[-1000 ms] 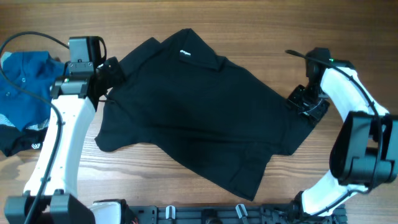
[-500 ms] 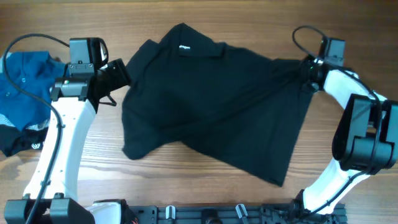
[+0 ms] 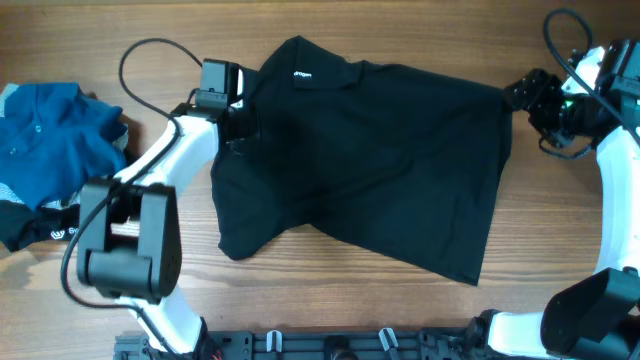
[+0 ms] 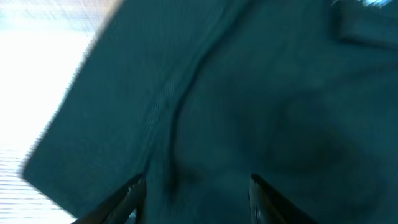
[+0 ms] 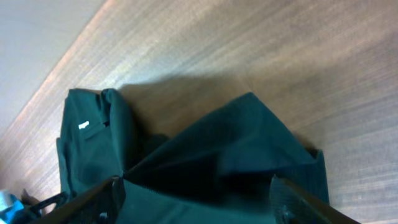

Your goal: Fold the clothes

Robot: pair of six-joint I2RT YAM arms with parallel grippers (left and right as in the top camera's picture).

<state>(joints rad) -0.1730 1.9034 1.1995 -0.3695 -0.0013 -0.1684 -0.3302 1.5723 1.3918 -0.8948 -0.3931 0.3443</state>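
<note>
The black collared shirt (image 3: 370,160) lies spread across the middle of the table, its collar with a small white logo (image 3: 300,75) at the back. My left gripper (image 3: 240,122) is over the shirt's left edge near the collar. In the left wrist view its fingers (image 4: 194,190) are apart with black fabric (image 4: 236,93) under them. My right gripper (image 3: 527,95) is at the shirt's far right corner. In the right wrist view its fingers (image 5: 196,186) are wide apart with bunched fabric (image 5: 236,143) between them.
A blue polo (image 3: 50,140) lies crumpled at the left edge, with a black white-lettered piece (image 3: 40,228) just in front of it. Bare wooden tabletop (image 3: 330,290) shows in front of the shirt. A black rail (image 3: 340,345) runs along the front edge.
The right gripper has pulled the shirt's right side back and to the right, spreading it out. The left arm has swung inward onto the shirt's left edge. The shirt now lies flatter.
</note>
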